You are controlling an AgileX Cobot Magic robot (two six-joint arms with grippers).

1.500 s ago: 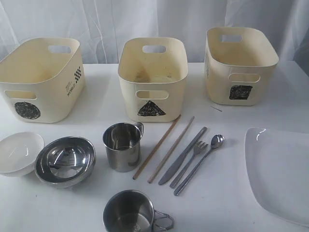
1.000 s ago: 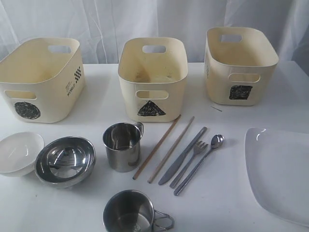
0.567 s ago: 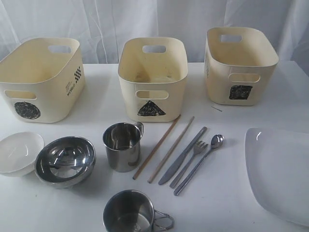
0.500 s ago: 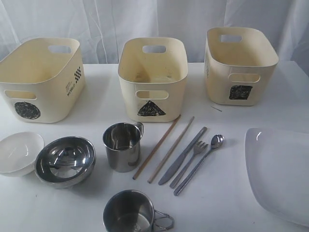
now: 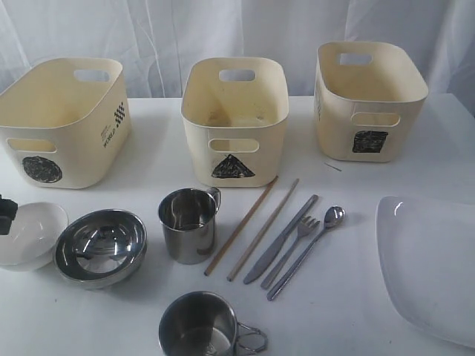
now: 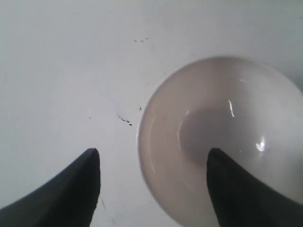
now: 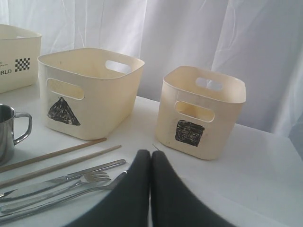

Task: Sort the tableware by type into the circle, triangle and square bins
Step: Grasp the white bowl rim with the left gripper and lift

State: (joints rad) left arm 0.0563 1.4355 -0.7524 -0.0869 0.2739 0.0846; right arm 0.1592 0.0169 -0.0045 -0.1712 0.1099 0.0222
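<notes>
Left fingers set to pinch the bowl rim; right fingers idle.
We see the left fingers spread wide over the small white bowl on the worktop. One finger is above the bowl's inside, the other outside the rim, nothing held. The right fingers are pressed together, empty, with the square bin ahead of them. Risk, we judge: the glossy rim slips from a thin pinch, or the bowl tips on closing and knocks the steel bowl just beside it.
</notes>
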